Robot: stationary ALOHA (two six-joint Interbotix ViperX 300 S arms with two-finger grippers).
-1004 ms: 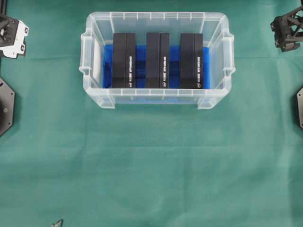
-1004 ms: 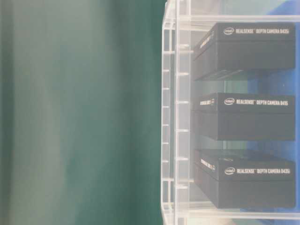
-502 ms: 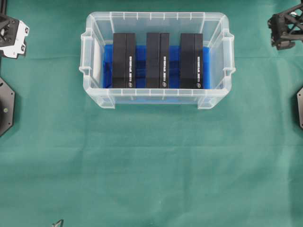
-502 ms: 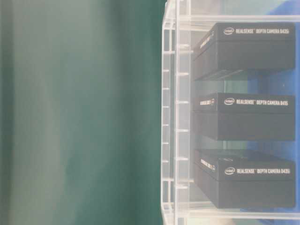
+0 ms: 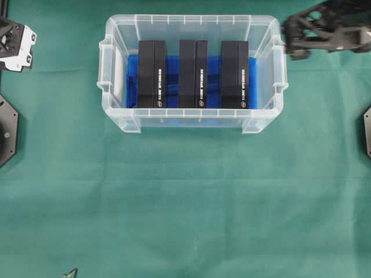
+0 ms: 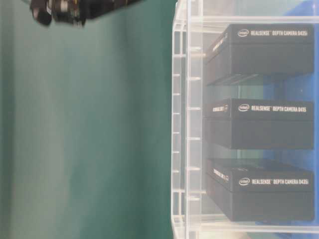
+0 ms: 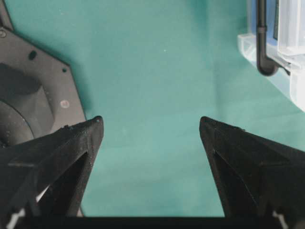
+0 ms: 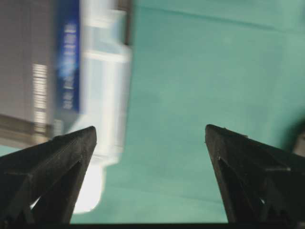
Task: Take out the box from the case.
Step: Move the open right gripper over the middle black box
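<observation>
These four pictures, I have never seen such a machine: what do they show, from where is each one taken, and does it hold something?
It is a robot with two arms. One camera looks straight down, one sits at table level and shows the scene turned sideways, and one rides on each wrist. On the green cloth stands a clear plastic case holding three black RealSense camera boxes: left, middle, right. The right hand reaches near the case's right rim; the left hand waits beside the case. Both hands are open and empty.

Three boxes (image 5: pixel 193 73) in case (image 5: pixel 116 119), blue gaps between; walls surround.
</observation>
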